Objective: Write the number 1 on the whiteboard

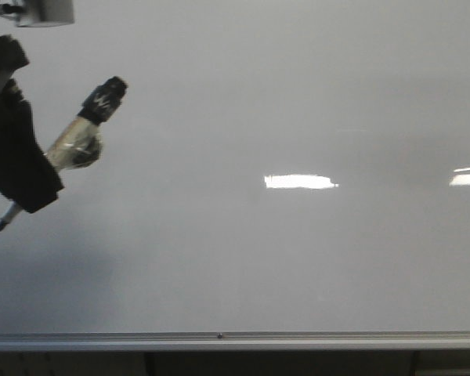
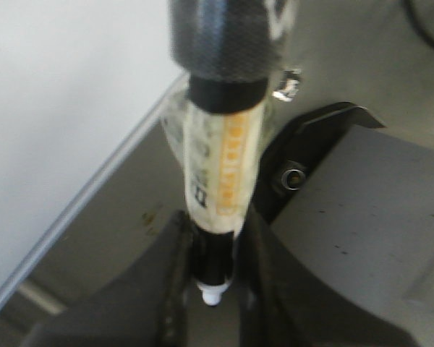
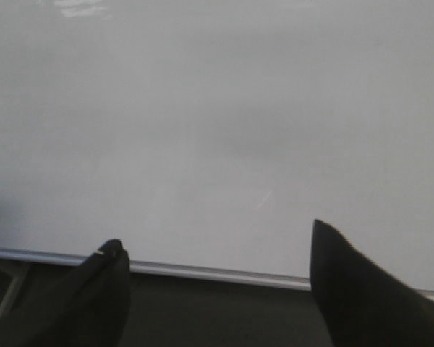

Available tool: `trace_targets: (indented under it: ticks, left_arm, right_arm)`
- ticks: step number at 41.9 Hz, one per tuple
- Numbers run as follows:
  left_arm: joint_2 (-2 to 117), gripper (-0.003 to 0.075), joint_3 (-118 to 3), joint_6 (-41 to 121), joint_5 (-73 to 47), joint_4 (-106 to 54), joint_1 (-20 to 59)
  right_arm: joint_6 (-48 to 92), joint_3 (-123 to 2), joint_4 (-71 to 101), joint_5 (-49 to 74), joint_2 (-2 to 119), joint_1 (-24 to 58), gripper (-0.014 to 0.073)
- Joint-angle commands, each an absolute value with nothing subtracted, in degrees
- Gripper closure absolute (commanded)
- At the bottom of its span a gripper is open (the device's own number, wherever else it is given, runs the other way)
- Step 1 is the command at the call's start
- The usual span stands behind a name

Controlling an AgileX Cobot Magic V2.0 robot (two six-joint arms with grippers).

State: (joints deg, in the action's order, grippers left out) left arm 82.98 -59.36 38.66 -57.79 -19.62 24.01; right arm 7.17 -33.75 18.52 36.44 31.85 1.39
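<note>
Glossy pale grey whiteboard fills nearly the whole front view, w/ a silver rail along the bottom edge. No black stroke is seen anywhere on it, so the number 1 is judged not yet written; only bright light reflections sit mid-frame & at the right edge.

At the upper left of the front view, a marker is held slantwise by the left gripper, cap end up-right, tip down-left. In the left wrist view the jaws are closed tight on the marker barrel, white lower body poking out betw. the fingers. Whether the tip touches the board can't be told. The right gripper is seen spread wide, nothing held, facing the lower board.

Risks, as judged:
- Nib is at an oblique angle; a faint or skipped line could result if pressure is too light.
- Too much push could make the barrel slip in the jaws, as it looks wrapped in smooth tape.
- A slanted or curved stroke is likely if the arm path isn't kept vertical.
</note>
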Motion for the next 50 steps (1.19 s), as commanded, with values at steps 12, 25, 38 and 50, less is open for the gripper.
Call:
trace_targets:
  ticks: [12, 25, 38, 50]
  left_arm:
    - [80.84, 0.074, -68.2, 43.58, -72.35, -28.53, 35.27]
    - [80.95, 0.074, -68.51, 45.08, -73.03, -30.63, 38.73]
    - [80.95, 0.074, -68.51, 48.0, -73.03, -36.3, 38.73]
    - [80.95, 0.074, -68.51, 48.03, -73.03, -36.3, 38.73]
  right_arm:
    - [33.72, -44.41, 48.82, 49.62, 49.15, 7.82, 0.0044]
    - [50.96, -54.41, 67.23, 72.26, 65.79, 8.25, 0.0044]
    - [51.83, -60.32, 67.18, 76.13, 74.87, 14.0, 0.0044]
    - [51.82, -62.54, 66.07, 76.48, 77.47, 20.08, 0.0069]
